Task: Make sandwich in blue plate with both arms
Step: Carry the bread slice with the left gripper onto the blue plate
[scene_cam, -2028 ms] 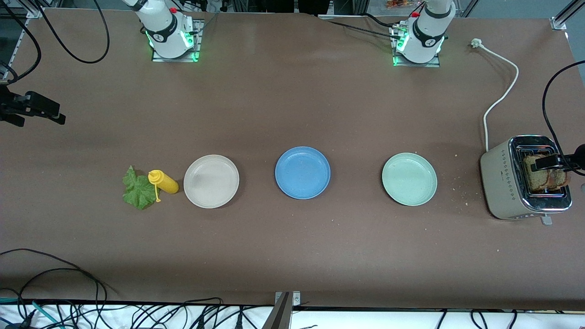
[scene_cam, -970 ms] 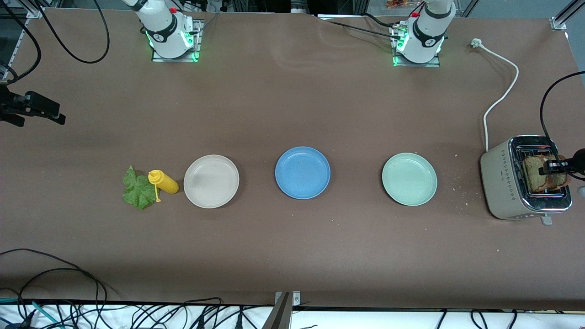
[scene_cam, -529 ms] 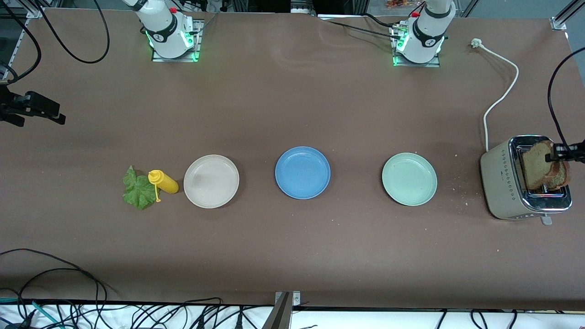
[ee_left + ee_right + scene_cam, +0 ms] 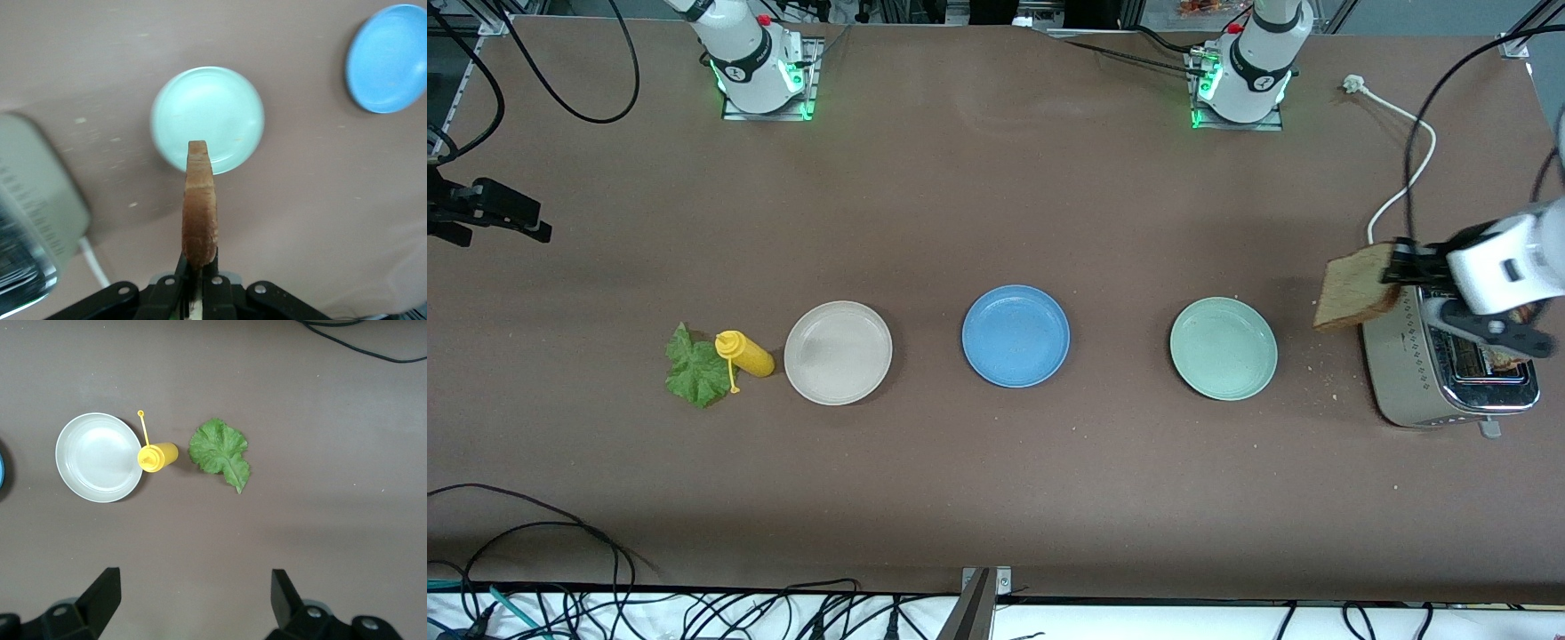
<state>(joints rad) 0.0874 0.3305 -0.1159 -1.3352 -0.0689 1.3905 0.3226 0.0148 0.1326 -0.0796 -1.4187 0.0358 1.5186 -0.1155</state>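
My left gripper point(image 4: 1396, 263) is shut on one edge of a brown bread slice point(image 4: 1352, 286). It holds the slice in the air over the toaster's edge, beside the mint-green plate point(image 4: 1223, 348). In the left wrist view the slice point(image 4: 199, 207) stands edge-on between the fingers. A second slice point(image 4: 1507, 360) shows in the toaster slot. The blue plate point(image 4: 1016, 335) sits bare at the table's middle. The lettuce leaf point(image 4: 694, 369) lies toward the right arm's end. My right gripper point(image 4: 193, 579) waits open and holds nothing, high over the table near the lettuce point(image 4: 220, 450).
A beige toaster point(image 4: 1414, 364) stands at the left arm's end, its white cord point(image 4: 1400, 178) trailing toward the bases. A yellow squeeze bottle point(image 4: 745, 353) lies between the lettuce and a beige-white plate point(image 4: 838, 352). Crumbs dot the table near the toaster.
My left gripper has pulled the bread slice up out of the toaster and carried it toward the mint-green plate. The right gripper has stayed put.
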